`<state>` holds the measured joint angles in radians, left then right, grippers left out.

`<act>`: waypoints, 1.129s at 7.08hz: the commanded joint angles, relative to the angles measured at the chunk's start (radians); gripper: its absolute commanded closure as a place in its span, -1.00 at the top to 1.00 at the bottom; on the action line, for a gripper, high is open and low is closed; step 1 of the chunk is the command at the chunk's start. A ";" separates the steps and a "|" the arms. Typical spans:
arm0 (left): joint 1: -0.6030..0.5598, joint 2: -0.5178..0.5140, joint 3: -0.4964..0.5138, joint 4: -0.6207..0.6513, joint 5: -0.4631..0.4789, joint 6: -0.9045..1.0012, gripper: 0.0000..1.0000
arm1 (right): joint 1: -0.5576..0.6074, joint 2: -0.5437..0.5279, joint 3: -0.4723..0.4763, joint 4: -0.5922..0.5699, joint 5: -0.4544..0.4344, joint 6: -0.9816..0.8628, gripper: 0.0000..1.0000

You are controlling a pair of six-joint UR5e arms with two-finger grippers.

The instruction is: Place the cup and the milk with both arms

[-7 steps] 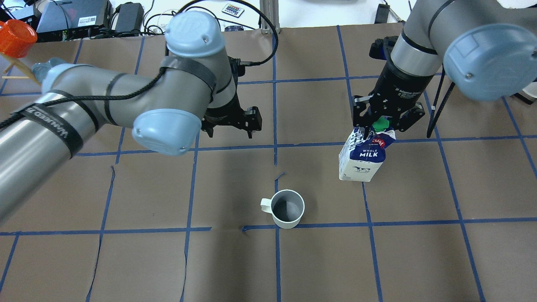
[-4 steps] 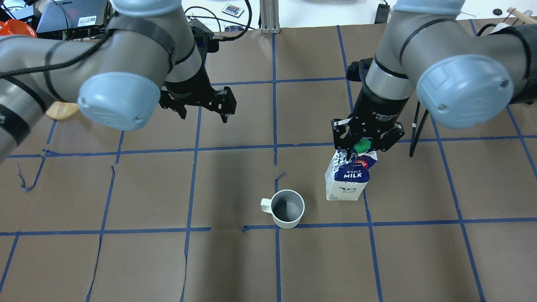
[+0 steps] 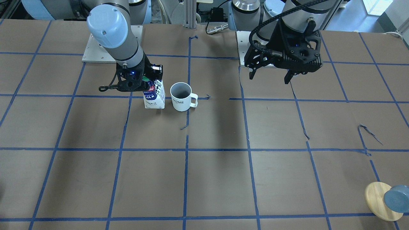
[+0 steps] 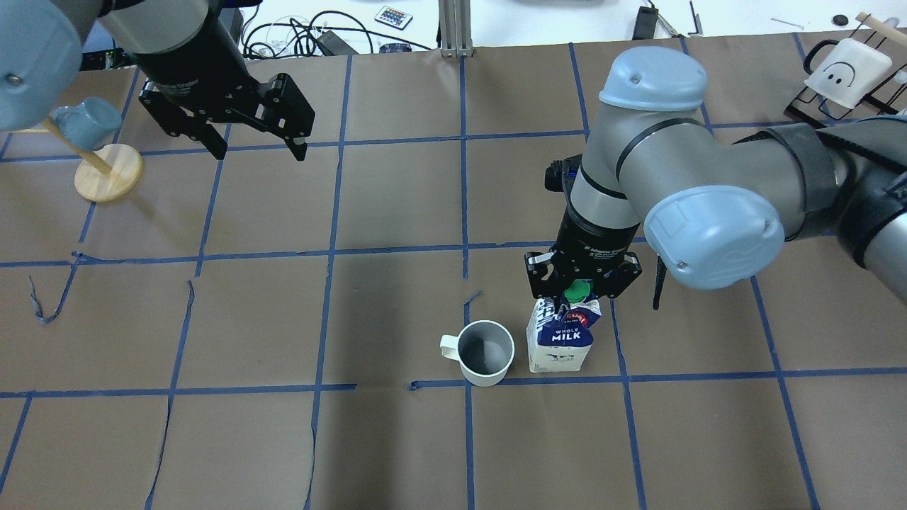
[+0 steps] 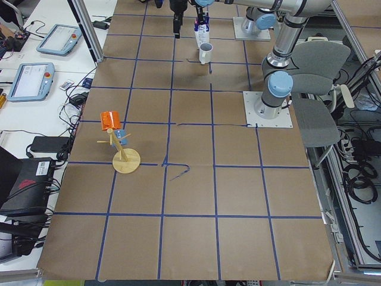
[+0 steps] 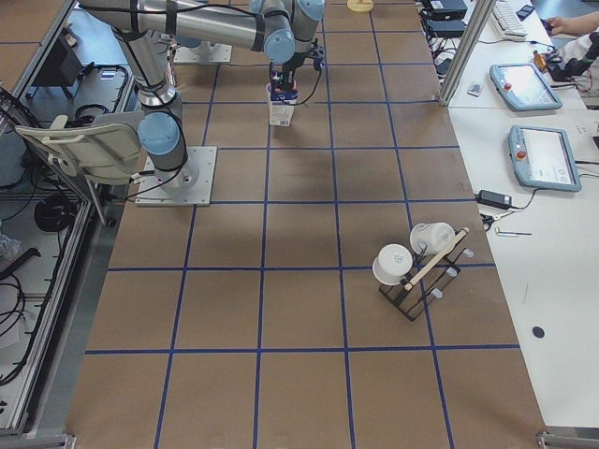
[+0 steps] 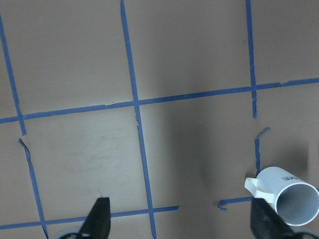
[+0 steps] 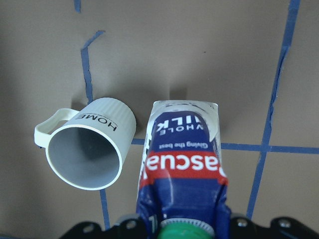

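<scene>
Plainly, one milk [image 4: 560, 343] carton is held in the air and one cup stands on the table [image 4: 397, 439], with two grippers above it. The white cup, upright, bears "HOME" in dark letters. The milk hangs slightly tilted just beside the cup, on the side away from its handle, with a thin gap between them. Its panel reads "WHOLE MILK" and a red band partly reads "Pascual". The right gripper [image 4: 582, 287] has its fingers clamped on the carton's top, by the green cap [image 4: 577, 289]. Well apart from the cup, beyond its handle side, the left gripper [image 4: 260, 151] hangs with fingers spread, holding nothing.
</scene>
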<state>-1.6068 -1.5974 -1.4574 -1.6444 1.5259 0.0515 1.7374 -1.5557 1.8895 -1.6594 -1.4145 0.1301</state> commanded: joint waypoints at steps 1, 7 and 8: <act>0.011 0.011 -0.003 -0.003 -0.003 0.008 1.00 | 0.017 0.009 0.014 -0.052 0.009 0.055 -0.91; 0.019 0.013 -0.005 -0.002 -0.003 0.008 1.00 | 0.064 0.043 0.017 -0.080 0.002 0.031 -0.77; 0.019 0.013 -0.005 -0.002 -0.006 0.008 1.00 | 0.064 0.040 0.017 -0.071 -0.006 0.022 -0.75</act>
<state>-1.5878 -1.5852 -1.4623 -1.6460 1.5218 0.0598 1.8008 -1.5137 1.9058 -1.7399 -1.4145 0.1640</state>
